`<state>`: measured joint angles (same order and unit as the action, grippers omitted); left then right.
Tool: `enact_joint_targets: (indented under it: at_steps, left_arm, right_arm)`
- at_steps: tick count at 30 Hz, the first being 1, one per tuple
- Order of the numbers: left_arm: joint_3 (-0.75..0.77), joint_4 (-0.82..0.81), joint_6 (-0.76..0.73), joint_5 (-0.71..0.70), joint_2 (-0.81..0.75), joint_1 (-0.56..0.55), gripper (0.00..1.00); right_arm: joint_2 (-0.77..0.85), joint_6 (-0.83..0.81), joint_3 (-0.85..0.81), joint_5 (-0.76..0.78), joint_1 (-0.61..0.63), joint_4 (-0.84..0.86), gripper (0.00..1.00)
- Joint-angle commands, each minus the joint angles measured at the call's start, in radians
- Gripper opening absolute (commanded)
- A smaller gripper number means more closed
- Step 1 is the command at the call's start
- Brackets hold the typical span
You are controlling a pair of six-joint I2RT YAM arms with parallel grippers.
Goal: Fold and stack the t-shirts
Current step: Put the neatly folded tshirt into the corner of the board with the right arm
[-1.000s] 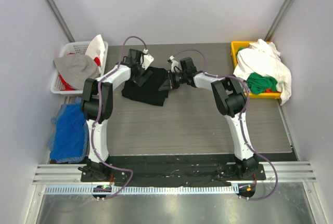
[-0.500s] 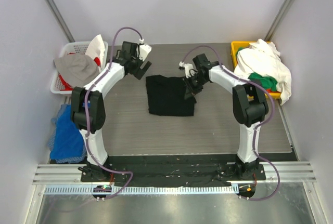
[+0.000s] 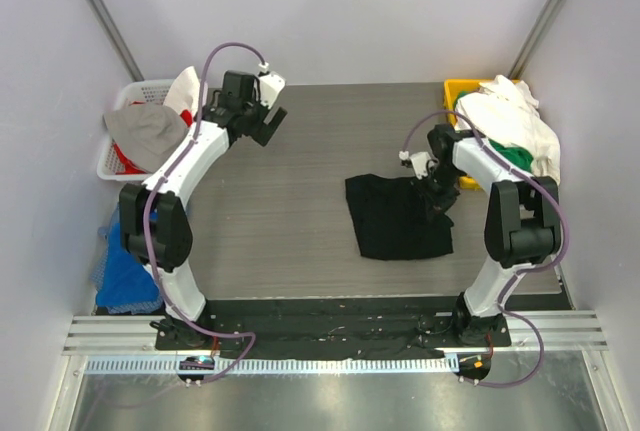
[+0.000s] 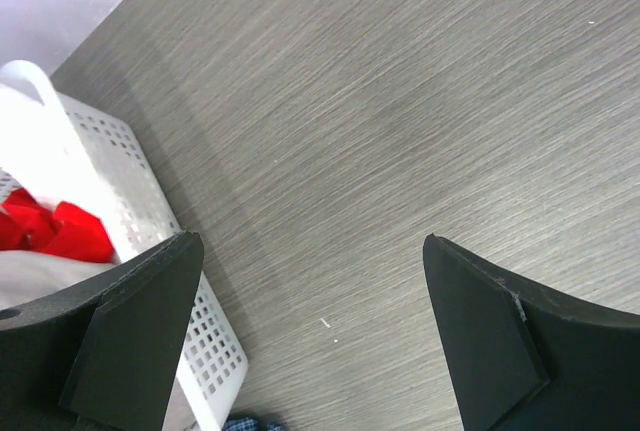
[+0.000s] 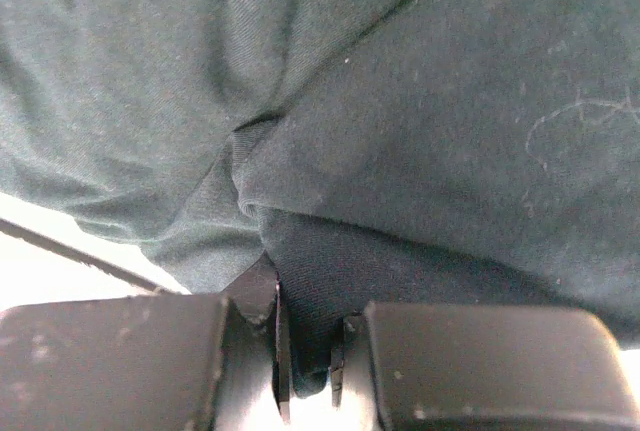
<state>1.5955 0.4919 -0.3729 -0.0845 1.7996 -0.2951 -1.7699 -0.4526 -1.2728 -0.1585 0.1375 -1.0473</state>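
Observation:
A black t-shirt (image 3: 395,219) lies folded into a rough rectangle on the table at the right front. My right gripper (image 3: 436,194) is at its right edge, shut on a fold of the fabric. In the right wrist view the dark cloth (image 5: 400,101) fills the frame, with a bunch of it pinched in my right gripper (image 5: 308,356). My left gripper (image 3: 265,121) hangs over the back left of the table, far from the shirt. It is open with only bare tabletop under it (image 4: 315,321). White t-shirts (image 3: 505,116) and a green one (image 3: 503,159) are heaped at the right.
A yellow bin (image 3: 455,91) at the back right holds the white and green heap. A white mesh basket (image 3: 112,156) with grey, red and white clothes stands off the table's left edge and shows beside my left fingers (image 4: 150,201). A blue cloth (image 3: 135,246) lies below it.
My right gripper has dragged the black t-shirt from the back middle to the right front. My left gripper has drawn away from the shirt, straight up.

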Motion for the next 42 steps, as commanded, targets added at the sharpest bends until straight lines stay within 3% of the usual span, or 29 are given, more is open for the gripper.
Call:
enact_joint_targets:
  at_steps: [1, 13, 22, 39, 42]
  left_arm:
    - [-0.015, 0.01, 0.006, 0.005, -0.08, -0.006, 0.98]
    - [-0.092, -0.015, 0.014, 0.026, -0.127, -0.006, 0.98]
    - [-0.16, -0.035, 0.017, 0.035, -0.152, -0.006, 0.98]
    - [-0.189, -0.038, 0.014, 0.029, -0.171, -0.006, 0.98]
    - [-0.192, -0.038, 0.015, 0.034, -0.171, -0.004, 0.98]
  right_arm:
    - [0.119, -0.078, 0.087, 0.102, -0.056, -0.099, 0.01]
    - [0.265, -0.201, 0.141, 0.312, -0.378, -0.097, 0.01]
    - [0.251, -0.287, 0.121, 0.396, -0.562, -0.023, 0.01]
    - [0.187, -0.388, 0.161, 0.528, -0.711, 0.162, 0.01]
    - [0.182, -0.386, 0.158, 0.54, -0.717, 0.19, 0.15]
